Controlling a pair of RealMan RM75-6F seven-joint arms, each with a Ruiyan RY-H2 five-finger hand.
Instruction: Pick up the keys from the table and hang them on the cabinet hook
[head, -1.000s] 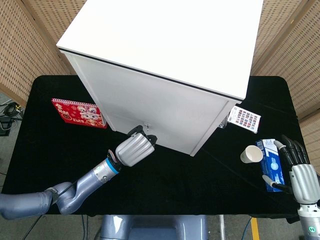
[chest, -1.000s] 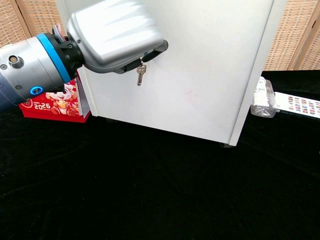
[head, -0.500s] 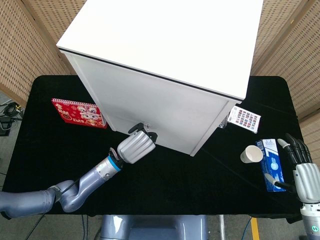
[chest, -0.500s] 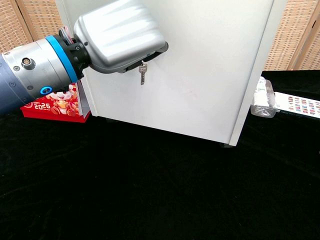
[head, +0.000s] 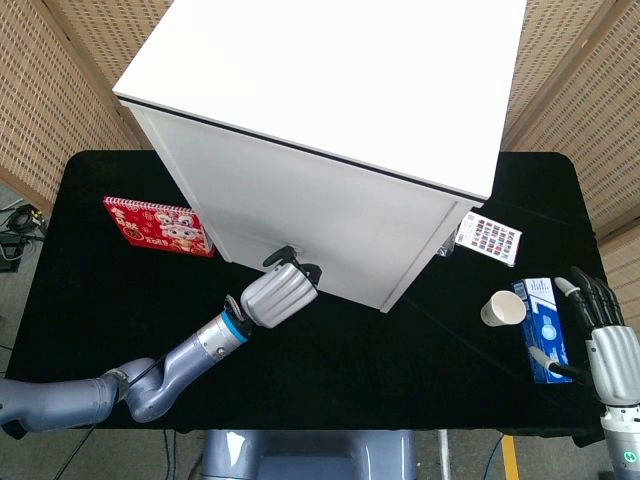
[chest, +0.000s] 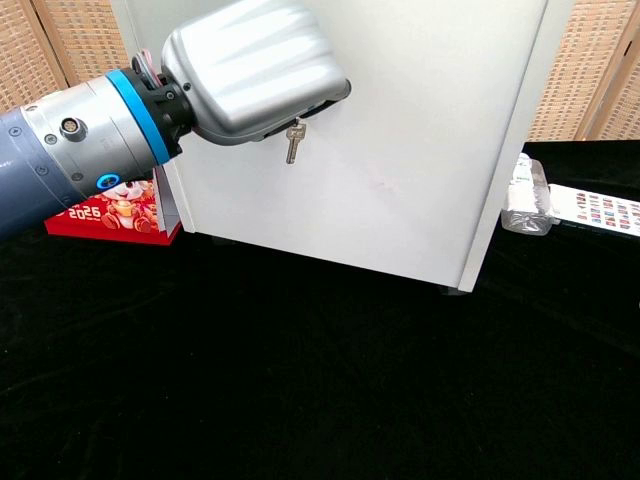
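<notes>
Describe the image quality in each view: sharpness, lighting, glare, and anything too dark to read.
Head view: even, soft lighting, cabinet top bright white with no detail; black table swallows shadows. Chest view: left hand looms large and slightly soft, with streaky highlights; the key is sharp; the tablecloth is nearly featureless black.

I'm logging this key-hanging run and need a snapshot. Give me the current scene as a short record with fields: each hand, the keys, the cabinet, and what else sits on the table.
left hand: raised against the cabinet front, holding the keys
keys: one key dangles below the left hand, in front of the cabinet face
hook: hidden by the hand, cannot tell if the keys are hung
right hand: fingers spread, holding nothing, beside the blue box
cabinet: white, standing on the black table
other items: red calendar, paper cup, colour card
</notes>
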